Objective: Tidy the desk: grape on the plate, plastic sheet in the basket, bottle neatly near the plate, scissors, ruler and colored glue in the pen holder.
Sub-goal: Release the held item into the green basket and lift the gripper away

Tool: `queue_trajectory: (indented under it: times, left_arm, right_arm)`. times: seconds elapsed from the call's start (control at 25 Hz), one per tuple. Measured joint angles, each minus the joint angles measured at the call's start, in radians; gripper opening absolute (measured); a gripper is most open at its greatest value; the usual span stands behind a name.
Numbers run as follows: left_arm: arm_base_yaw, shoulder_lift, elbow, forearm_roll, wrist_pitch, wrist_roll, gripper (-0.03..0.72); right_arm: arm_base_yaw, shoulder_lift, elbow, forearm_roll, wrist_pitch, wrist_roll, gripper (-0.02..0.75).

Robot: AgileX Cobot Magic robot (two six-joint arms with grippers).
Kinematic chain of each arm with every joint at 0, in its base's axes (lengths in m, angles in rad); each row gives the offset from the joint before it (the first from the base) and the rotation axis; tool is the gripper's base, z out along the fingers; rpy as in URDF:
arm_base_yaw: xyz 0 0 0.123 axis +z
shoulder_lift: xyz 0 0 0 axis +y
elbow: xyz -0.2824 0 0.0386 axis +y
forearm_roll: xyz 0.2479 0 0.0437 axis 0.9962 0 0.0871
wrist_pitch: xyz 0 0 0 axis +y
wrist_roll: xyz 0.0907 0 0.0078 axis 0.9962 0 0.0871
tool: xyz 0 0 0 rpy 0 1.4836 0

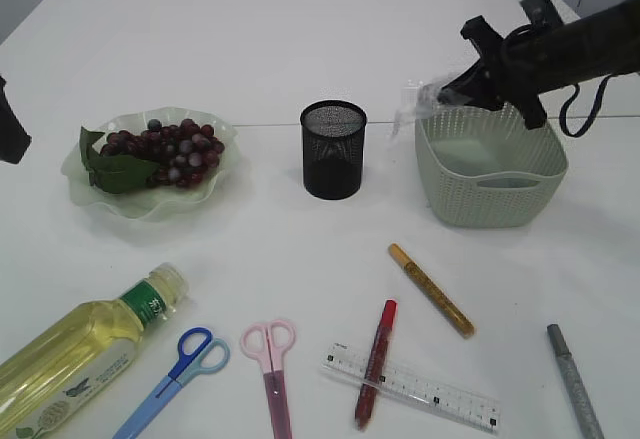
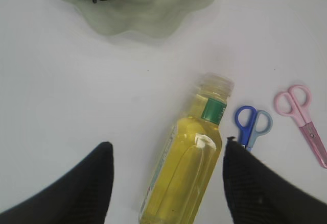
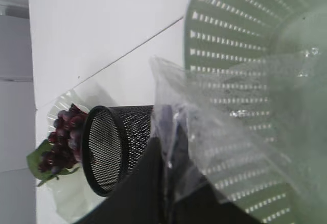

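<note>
Right tool [image 1: 447, 92] pinches plastic sheet [image 1: 418, 102] over basket [image 1: 497, 195] rim.

Both arms are looking all matte black here. The right gripper [image 1: 438, 91] is showing angular black brackets with a black cable looping off the arm, and the left gripper [image 2: 166, 183] fingers [image 2: 82, 188] are wearing a fine woven-looking texture.
</note>
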Motion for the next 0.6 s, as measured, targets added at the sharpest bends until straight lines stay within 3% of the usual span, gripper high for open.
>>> queue_trajectory:
  times: [0.24,0.6]
  left_arm:
    - [0.000,0.000,0.000,0.000,0.000,0.000,0.487]
    - [0.000,0.000,0.000,0.000,0.000,0.000,0.487]
  right_arm:
    - [0.000,0.000,-0.048,-0.193,-0.026,0.059,-0.015]
    - [0.000,0.004,-0.048,-0.307,-0.050,0.095,-0.015]
